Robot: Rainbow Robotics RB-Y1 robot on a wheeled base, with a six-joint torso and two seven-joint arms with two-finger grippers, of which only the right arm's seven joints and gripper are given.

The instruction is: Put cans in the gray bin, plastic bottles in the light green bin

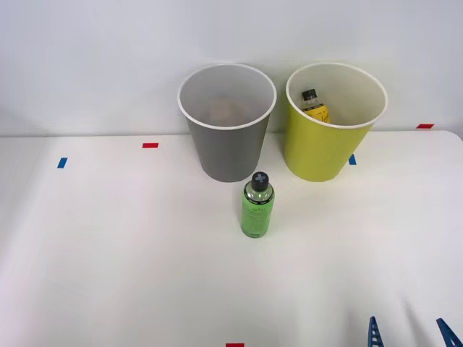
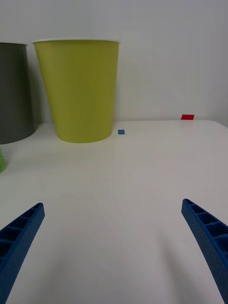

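One bottle down, one to go. The yellow-label bottle (image 1: 315, 105) sits inside the light green bin (image 1: 327, 155), black cap leaning against the wall at about ten o'clock of the rim. The green bottle (image 1: 257, 206) stands upright on the tabletop (image 1: 116, 246), just in front of the gray bin (image 1: 228, 152), at roughly six o'clock from it and apart from it. The light green bin stands at about one o'clock from that bottle.

The right hand (image 1: 409, 334) waits low at the front view's five o'clock corner, blue fingers spread wide with nothing between them, well apart from the bottle. So this looks like the reach for the second bottle. The next move calls for swinging toward ten o'clock, bracketing the bottle's body below the cap, then closing and carrying it over the lime rim.

Hard to read: in the wrist view the green bottle is a mere sliver at the edge, so the hand isn't yet lined up on it. The gray bin's pale inside shows a faint smudge; I can't tell whether anything lies in there. No can appears on the tabletop.
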